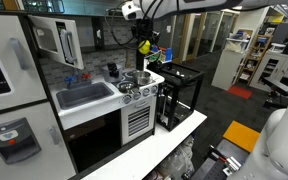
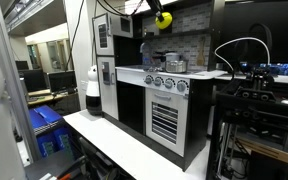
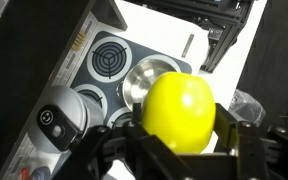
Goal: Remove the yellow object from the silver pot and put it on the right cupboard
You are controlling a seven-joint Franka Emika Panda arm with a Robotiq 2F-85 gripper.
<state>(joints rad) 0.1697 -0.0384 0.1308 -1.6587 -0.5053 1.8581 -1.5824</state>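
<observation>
Your gripper is closed on the small, smooth bright-yellow ball across its middle, held clear above the shiny round silver pot; it seems light, rigid and slippery.

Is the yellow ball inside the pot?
No, the gripper holds the ball in the air, well above the pot.

Straight below the gripper, toy-kitchen stove top. On the stove end, silver pot sitting almost directly underneath, just beside a bare ringed burner. Farther out from the gripper, grey sink basin sunk into the counter, small blue item behind it.
</observation>
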